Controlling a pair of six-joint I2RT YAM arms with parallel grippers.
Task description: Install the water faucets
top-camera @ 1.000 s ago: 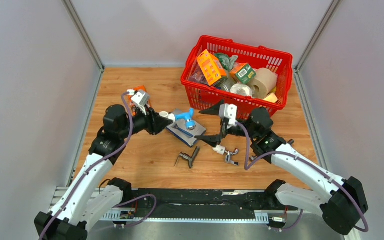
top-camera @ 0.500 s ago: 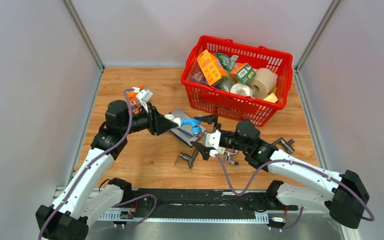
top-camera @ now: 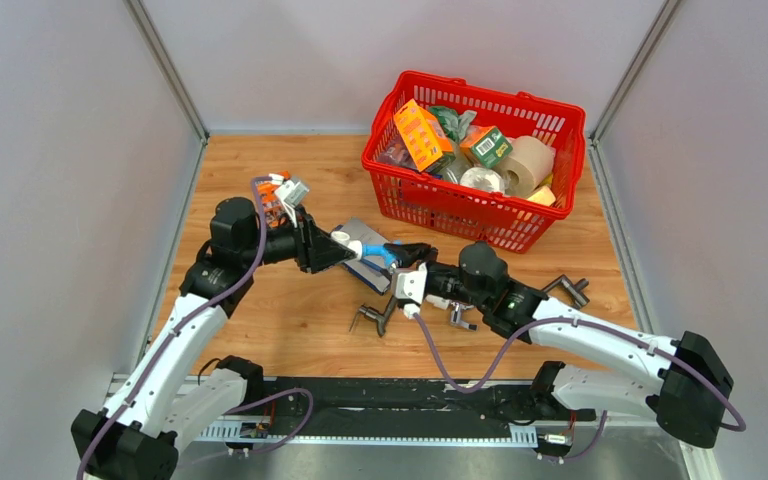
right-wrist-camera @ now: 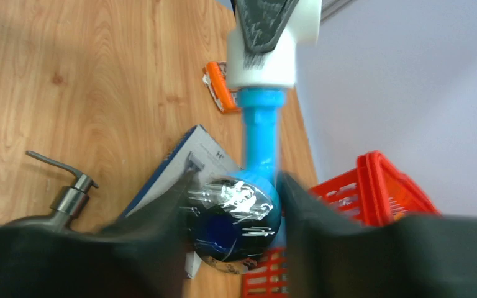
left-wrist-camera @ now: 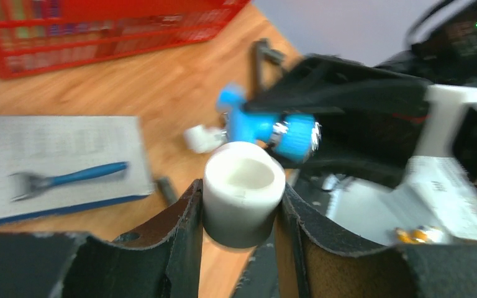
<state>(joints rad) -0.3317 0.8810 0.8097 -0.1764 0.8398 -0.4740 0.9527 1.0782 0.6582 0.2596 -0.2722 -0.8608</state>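
The light-blue water faucet (top-camera: 381,252) hangs level above the table between my two arms. Its white end fitting (left-wrist-camera: 243,186) sits squeezed between the fingers of my left gripper (top-camera: 337,247), which is shut on it. In the right wrist view the blue body (right-wrist-camera: 260,136) runs up from a shiny round head (right-wrist-camera: 236,217) to that fitting (right-wrist-camera: 273,59). My right gripper (right-wrist-camera: 233,208) has its jaws against both sides of the head. From the left wrist view, a black finger (left-wrist-camera: 335,93) of the right gripper lies over the faucet (left-wrist-camera: 267,127).
A red basket (top-camera: 572,120) full of boxes and rolls stands at the back right. Under the faucet lies a grey card with a blue razor (left-wrist-camera: 56,161). A dark grey tap (top-camera: 378,317) and a chrome tap (top-camera: 458,313) lie on the wood near my right arm.
My right gripper turned and came down a little beside the faucet, and its wide-open jaws closed round the blue head. The left gripper shifted slightly and kept its hold on the white fitting.
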